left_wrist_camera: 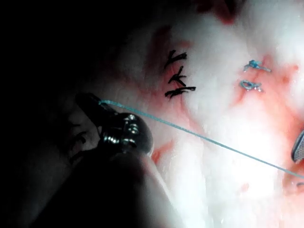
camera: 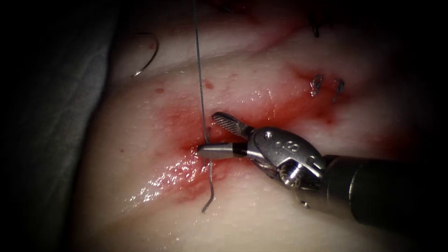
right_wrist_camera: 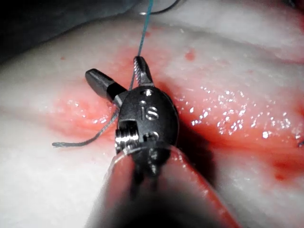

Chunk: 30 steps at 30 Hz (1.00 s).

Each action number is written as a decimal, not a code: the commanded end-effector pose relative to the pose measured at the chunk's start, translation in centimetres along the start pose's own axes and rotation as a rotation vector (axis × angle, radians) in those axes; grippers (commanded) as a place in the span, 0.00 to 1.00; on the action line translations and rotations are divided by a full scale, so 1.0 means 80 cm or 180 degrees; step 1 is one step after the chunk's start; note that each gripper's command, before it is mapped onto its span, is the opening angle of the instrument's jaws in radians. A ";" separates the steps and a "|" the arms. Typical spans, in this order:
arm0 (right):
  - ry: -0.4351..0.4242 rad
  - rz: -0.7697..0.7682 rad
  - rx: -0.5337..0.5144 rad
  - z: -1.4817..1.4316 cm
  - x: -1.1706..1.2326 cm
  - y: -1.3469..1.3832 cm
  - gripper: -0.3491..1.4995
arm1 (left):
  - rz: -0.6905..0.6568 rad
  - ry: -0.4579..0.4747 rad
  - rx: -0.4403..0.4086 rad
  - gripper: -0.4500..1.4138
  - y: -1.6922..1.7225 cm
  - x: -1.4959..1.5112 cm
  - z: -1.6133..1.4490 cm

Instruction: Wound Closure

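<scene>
Two tools work by the cut [camera: 261, 109]: right tool [camera: 212, 133], fingers wide, straddles the thread [camera: 200, 74]; left tool [left_wrist_camera: 92, 102] grips thread; needle [camera: 147, 56] lies loose, far from the cut.

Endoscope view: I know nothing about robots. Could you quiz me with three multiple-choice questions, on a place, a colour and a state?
1. Where is the needle?
A. In the right tool's jaws
B. Lying free on the tissue, left of the cut
C. Driven into the tissue right of the cut

2. What colour is the fluid around the cut?
A. Red
B. Green
C. Blue

3. How do the right tool's jaws stand?
A. Open, with the thread between them
B. Shut on the needle
C. Shut on the tissue

Answers: B, its whole curve lies bare, held by neither tool. A, red stains the cut's edges. A, the jaws hold nothing, while the left tool holds the taut thread.
</scene>
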 end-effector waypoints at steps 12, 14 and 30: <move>-0.0062 -0.0101 -0.0033 0.0060 -0.0018 0.0019 0.99 | -0.0017 0.0037 -0.0003 0.00 0.0004 0.0007 0.0003; -0.0066 -0.0121 -0.0017 0.0058 -0.0017 0.0022 0.99 | -0.0019 0.0041 -0.0005 0.00 0.0004 0.0007 0.0001; -0.0042 -0.0144 -0.0010 0.0079 -0.0012 0.0018 0.98 | -0.0030 0.0045 0.0010 0.00 0.0007 0.0024 -0.0003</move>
